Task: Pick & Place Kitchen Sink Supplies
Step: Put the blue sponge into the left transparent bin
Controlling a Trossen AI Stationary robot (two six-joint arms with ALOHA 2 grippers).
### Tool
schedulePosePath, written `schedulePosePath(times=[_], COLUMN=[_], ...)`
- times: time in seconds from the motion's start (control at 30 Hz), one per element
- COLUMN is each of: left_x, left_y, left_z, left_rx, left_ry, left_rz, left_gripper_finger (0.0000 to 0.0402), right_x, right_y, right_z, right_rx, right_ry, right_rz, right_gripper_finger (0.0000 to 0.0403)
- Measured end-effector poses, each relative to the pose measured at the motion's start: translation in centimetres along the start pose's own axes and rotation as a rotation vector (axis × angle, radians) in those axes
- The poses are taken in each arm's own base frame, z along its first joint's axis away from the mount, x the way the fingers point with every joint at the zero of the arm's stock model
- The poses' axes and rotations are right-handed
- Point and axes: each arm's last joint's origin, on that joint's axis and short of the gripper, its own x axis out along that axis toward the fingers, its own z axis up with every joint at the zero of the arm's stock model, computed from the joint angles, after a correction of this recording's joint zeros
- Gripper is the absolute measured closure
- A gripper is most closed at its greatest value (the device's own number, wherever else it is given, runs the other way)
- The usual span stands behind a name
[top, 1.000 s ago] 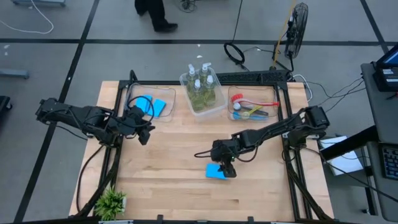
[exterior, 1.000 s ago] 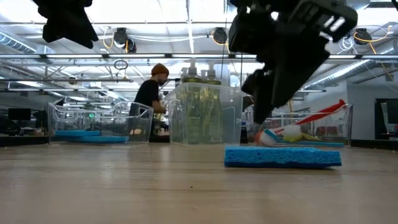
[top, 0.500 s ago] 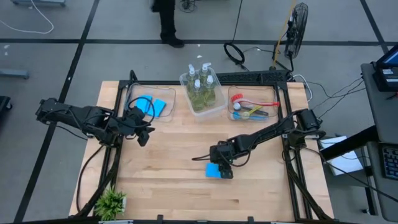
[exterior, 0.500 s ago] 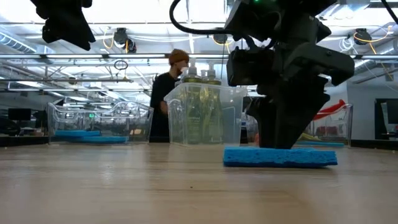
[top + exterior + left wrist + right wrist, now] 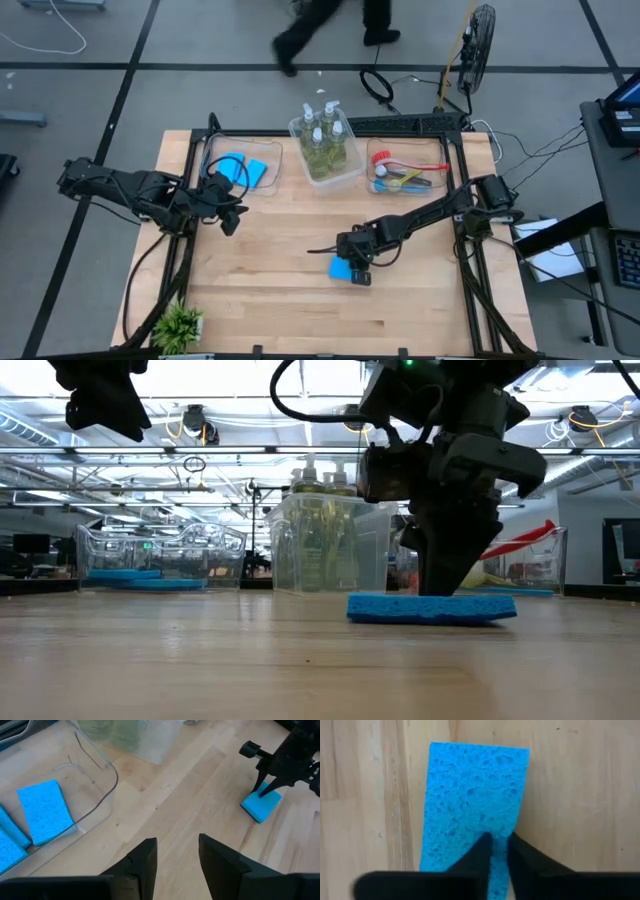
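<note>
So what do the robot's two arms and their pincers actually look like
Both are matte black, jointed arms with chunky housings and black cables looping alongside. The left pincer ends in two flat, tapered black fingers; the right pincer has the same dark wedge-shaped fingers. No coloured markings show.

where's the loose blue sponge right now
In the high view the blue sponge lies flat on the table's centre-right, under the right gripper, in front of the soap-bottle bin.
</note>
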Motion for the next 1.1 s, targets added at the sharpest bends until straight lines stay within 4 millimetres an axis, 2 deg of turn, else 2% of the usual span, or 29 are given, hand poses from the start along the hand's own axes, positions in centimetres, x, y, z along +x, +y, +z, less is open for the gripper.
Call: schedulePosePath(times=[0.1, 0.3, 0.5, 0.67, 0.8, 0.9, 1.1], left_x=[0.0, -0.1, -0.4, -0.6, -0.6, -0.1, 1.8], left_y=[0.0, -0.2, -1.4, -3.0, -4.3, -5.3, -7.6], left_z=[0.0, -0.1, 0.1, 0.7, 1.5, 2.1, 3.3], left_rx=[-0.012, -0.031, -0.029, -0.029, -0.027, -0.009, 0.042], left_ry=[0.000, 0.001, -0.044, -0.127, -0.216, -0.298, -0.414], left_rz=[0.000, -0.021, -0.124, -0.244, -0.318, -0.328, -0.359], left_gripper_finger=[0.0256, 0.0256, 0.0256, 0.0256, 0.0256, 0.0256, 0.0256], right_x=[0.0, -1.3, -5.6, -10.4, -13.5, -15.4, -17.0], right_y=[-0.3, -0.6, -0.3, -0.5, -0.7, -0.8, -1.1], right_z=[0.1, 0.9, 3.0, 4.7, 5.5, 5.9, 6.3], right_rx=[0.033, 0.066, 0.038, -0.027, -0.077, -0.087, -0.084], right_ry=[-0.001, -0.073, -0.323, -0.614, -0.816, -0.961, -1.107], right_rz=[0.001, 0.043, 0.115, 0.134, 0.048, -0.080, -0.292], right_gripper_finger=[0.0389, 0.0401, 0.0402, 0.0402, 0.0403, 0.0403, 0.0403])
